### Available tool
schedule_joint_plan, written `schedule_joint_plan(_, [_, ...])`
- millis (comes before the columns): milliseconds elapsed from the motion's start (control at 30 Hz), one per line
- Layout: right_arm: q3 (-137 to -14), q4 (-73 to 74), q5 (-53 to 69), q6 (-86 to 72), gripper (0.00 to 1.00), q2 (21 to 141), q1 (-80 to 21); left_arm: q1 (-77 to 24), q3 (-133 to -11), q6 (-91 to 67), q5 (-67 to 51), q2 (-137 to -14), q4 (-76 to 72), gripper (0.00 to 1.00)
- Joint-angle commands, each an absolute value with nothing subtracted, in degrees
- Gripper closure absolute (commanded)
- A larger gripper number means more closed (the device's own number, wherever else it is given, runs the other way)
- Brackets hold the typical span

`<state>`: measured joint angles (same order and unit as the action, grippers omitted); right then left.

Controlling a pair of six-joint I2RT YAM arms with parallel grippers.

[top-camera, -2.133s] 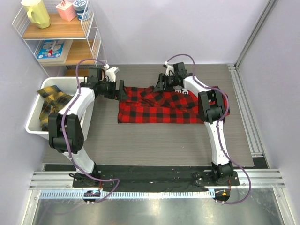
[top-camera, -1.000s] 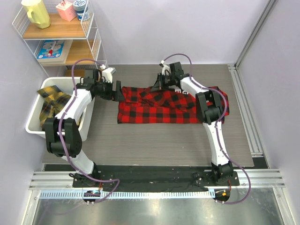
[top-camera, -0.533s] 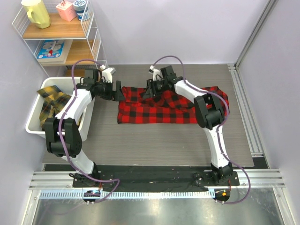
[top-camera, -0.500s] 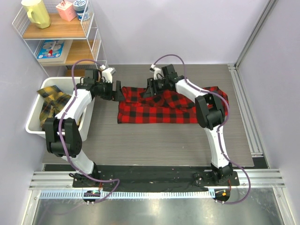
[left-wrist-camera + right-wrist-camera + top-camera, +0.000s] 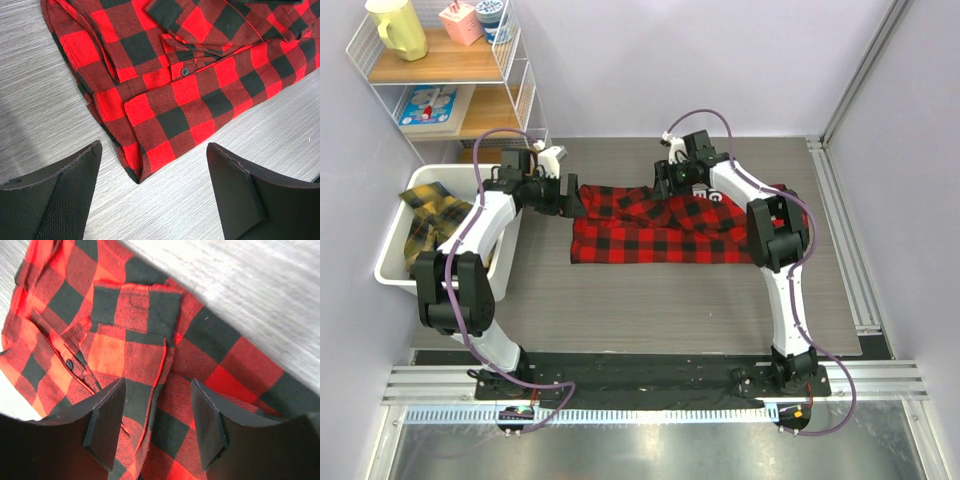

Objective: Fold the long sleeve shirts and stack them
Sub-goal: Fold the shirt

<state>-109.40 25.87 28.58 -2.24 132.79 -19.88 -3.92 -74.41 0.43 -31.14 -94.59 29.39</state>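
Observation:
A red-and-black checked long sleeve shirt (image 5: 660,230) lies partly folded across the middle of the table. My left gripper (image 5: 575,198) hovers open at its left edge. In the left wrist view the shirt's folded corner (image 5: 150,165) lies on the table between the spread fingers of that gripper (image 5: 155,147), untouched. My right gripper (image 5: 663,188) is at the shirt's far edge. Its wrist view shows the right gripper (image 5: 157,382) open just above a seam of the cloth (image 5: 135,315), gripping nothing. A yellow-and-black shirt (image 5: 430,215) is bunched in the bin.
A white bin (image 5: 395,272) stands at the table's left edge beside the left arm. A wire shelf rack (image 5: 450,85) with cups and a box stands at the back left. A metal rail (image 5: 845,240) runs along the right side.
My right gripper has shut and opened again. It swung left along the shirt's far edge and back to the right. The left arm stayed put.

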Motion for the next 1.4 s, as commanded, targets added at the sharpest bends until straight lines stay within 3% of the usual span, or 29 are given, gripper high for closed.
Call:
schedule_joint_plan(0, [-111.8, 27.3, 30.1, -1.6, 0.41, 133.8, -20.6, -3.4, -74.4, 0.5, -31.6, -92.4, 28.1, 0.15])
schedule_joint_plan(367, [-111.5, 25.6, 39.5, -4.0, 0.53, 133.5, -21.2, -3.4, -74.8, 0.4, -31.5, -92.2, 28.1, 0.15])
schedule_joint_plan(833, [-97.9, 24.5, 30.6, 19.1, 0.54, 121.4, -32.7, -3.3, -71.3, -5.7, -32.5, -92.0, 26.0, 0.15])
schedule_joint_plan(1067, [-94.4, 23.5, 24.2, 24.7, 0.45, 120.5, -36.8, -3.3, -68.1, -10.5, -32.3, -93.1, 24.1, 0.16])
schedule_joint_plan(1167, [-94.0, 24.2, 25.0, 25.4, 0.36, 119.7, -37.2, -3.3, -67.2, -13.8, -33.4, -94.1, 22.4, 0.17])
schedule_joint_plan(1267, [-93.5, 25.5, 27.9, 26.5, 0.18, 118.6, -37.2, -3.3, -65.8, -18.7, -35.8, -95.1, 19.8, 0.19])
schedule_joint_plan(1367, [-94.6, 26.1, 28.8, 24.3, 0.16, 117.1, -36.9, -4.1, -65.2, -22.9, -37.7, -96.9, 15.6, 0.23])
